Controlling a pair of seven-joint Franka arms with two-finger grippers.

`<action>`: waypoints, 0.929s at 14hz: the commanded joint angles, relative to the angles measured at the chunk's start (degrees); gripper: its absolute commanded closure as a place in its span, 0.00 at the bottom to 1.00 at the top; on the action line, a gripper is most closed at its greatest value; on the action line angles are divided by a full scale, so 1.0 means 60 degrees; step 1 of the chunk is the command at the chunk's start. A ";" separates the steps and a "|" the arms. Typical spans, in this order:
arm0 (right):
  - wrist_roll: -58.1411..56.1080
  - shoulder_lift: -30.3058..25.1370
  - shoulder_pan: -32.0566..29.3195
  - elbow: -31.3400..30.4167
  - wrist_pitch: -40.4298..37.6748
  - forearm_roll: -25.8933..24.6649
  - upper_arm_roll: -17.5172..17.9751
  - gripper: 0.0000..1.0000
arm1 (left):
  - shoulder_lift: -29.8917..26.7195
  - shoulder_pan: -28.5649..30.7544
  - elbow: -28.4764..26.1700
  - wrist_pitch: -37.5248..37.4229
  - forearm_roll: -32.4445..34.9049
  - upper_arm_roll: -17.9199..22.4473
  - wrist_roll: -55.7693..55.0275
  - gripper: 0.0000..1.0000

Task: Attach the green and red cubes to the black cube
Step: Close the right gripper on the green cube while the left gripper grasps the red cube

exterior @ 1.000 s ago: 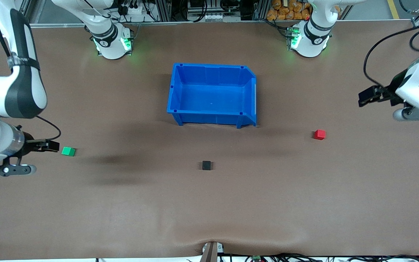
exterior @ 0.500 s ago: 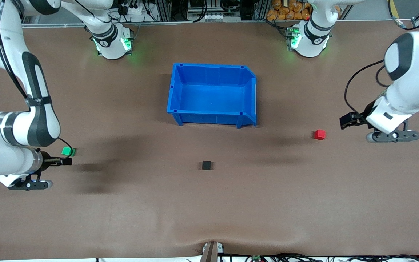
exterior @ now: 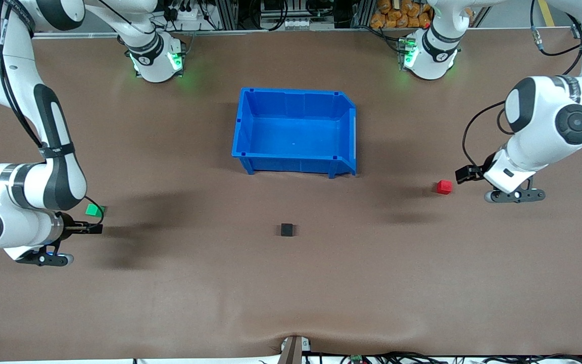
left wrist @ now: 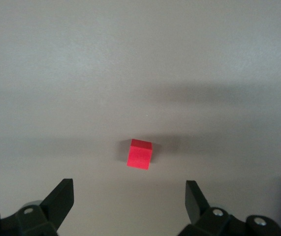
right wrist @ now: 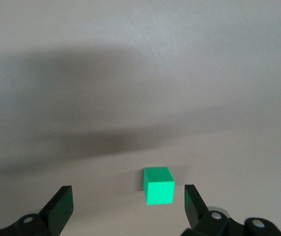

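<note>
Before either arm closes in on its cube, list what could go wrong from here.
1. The green cube sits off-centre between the open fingers of the right gripper, close to one finger; descending may knock it aside.
2. The red cube lies ahead of the open left gripper, not yet between its fingers; closing now would likely miss.
3. The black cube lies loose on the table; pressing cubes against it may push it away.

A green cube (exterior: 94,210) is seen mid-left, a black cube (exterior: 287,230) centre, a red cube (exterior: 443,187) mid-right, all apart.
</note>
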 commanded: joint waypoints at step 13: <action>-0.0451 0.0815 -0.0997 -0.0463 -0.0077 0.0883 0.0135 0.12 | 0.1741 0.0343 -0.1655 0.3655 0.0789 -0.0070 0.0842 0.00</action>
